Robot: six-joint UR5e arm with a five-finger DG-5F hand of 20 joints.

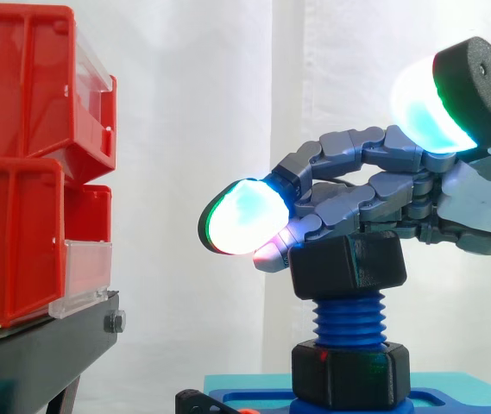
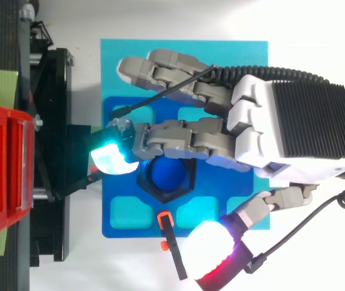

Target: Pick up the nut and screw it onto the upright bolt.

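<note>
Hand [image 2: 293, 130] outstretched over nut [image 1: 349, 267] atop bolt [image 1: 349, 321], well apart from red bins [image 1: 21, 172]

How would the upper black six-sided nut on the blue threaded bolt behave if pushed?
The upper black hexagonal nut looks rigid, probably light plastic. Sitting tilted on the blue threaded bolt, it could tip or shift.

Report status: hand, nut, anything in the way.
Hand open, fingers lying over the black hexagonal plastic nut. Nut sits atop the blue threaded upright bolt, thread bare below. Second black nut at the bolt's base.
</note>
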